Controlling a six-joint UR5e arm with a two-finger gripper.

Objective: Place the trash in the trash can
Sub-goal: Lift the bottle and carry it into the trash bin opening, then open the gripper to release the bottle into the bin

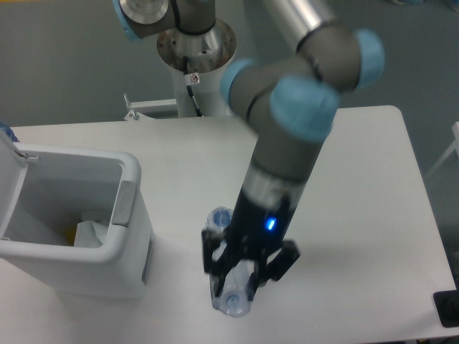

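My gripper [244, 274] hangs high above the table's front middle and looks shut on the clear plastic bottle [232, 301]. The bottle lies tilted in its grip, blue cap [219, 216] toward the back and its clear base toward the front. A blue light glows on the wrist. The white trash can [130, 215] stands at the left with its lid [8, 152] swung open. Inside it lies a white paper-like packet [90, 233]. The gripper is to the right of the can, apart from it.
The arm's pedestal [193, 61] rises behind the table's back edge. A black object [447, 309] sits at the table's front right corner. Something yellow [71, 233] shows inside the can beside the packet.
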